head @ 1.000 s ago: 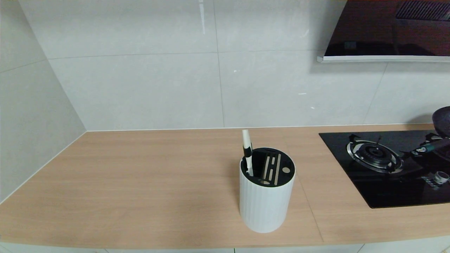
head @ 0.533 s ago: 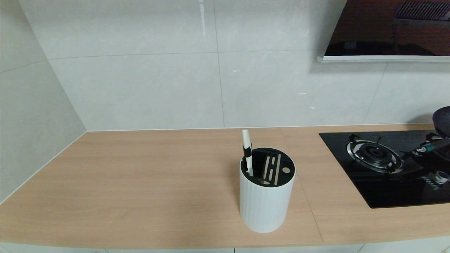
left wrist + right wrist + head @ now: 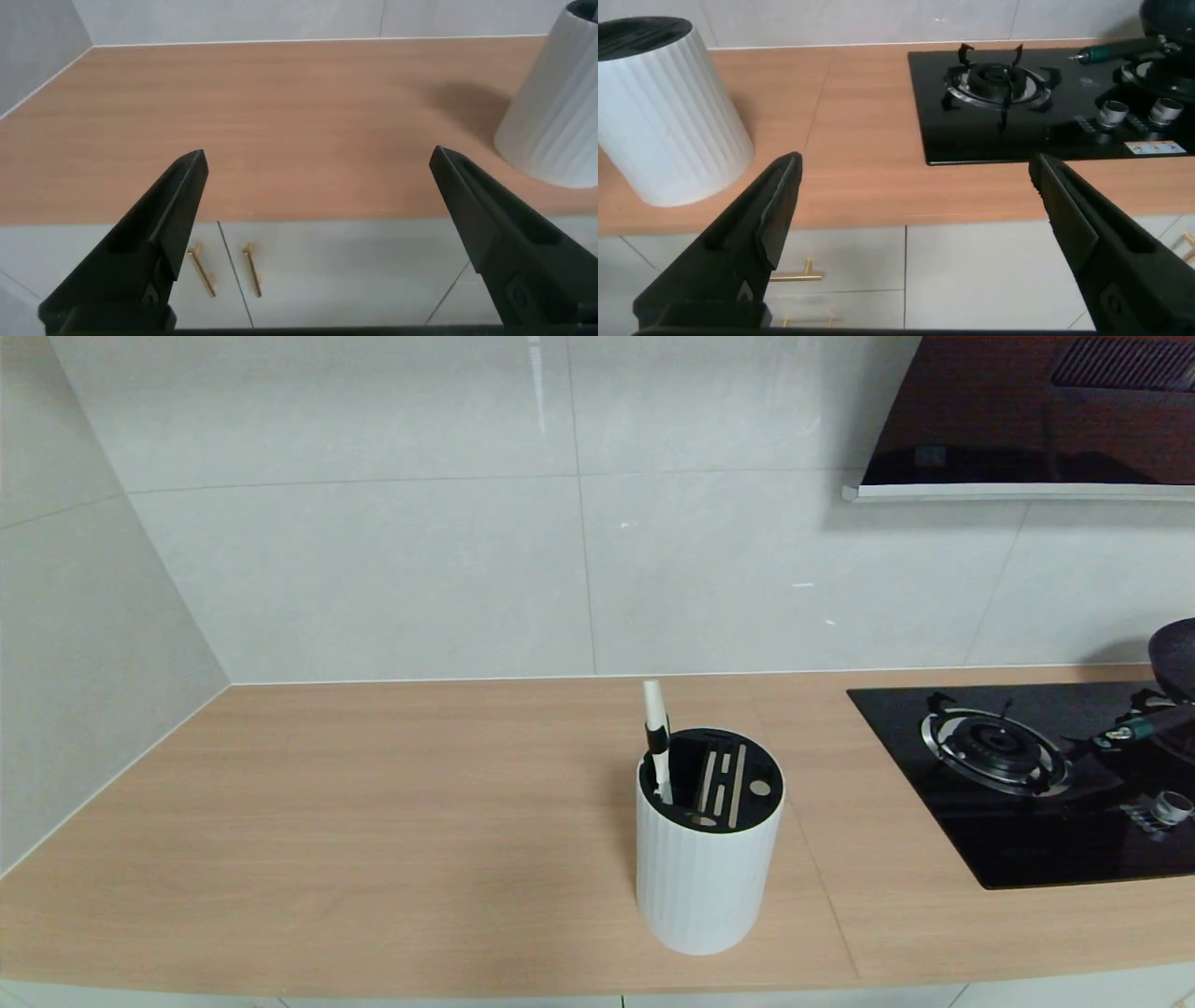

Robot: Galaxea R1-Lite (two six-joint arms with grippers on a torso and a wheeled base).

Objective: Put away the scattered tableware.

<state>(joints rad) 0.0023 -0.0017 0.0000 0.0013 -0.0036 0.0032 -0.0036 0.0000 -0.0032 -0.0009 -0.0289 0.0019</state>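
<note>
Left gripper (image 3: 316,159): fingers (image 3: 159,243) stood wide apart, held nothing, hung off near edge of surface (image 3: 373,821). Right gripper (image 3: 915,161): fingers (image 3: 747,243) likewise apart, held nothing. White ribbed holder (image 3: 708,868) stood upright near that edge, left of stove (image 3: 1008,821); white-and-black utensil (image 3: 656,737) sat upright in holder's left side.

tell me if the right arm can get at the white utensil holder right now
Probably yes. The right gripper hangs open in front of the counter, with the white utensil holder close by on it and nothing standing between them.
</note>
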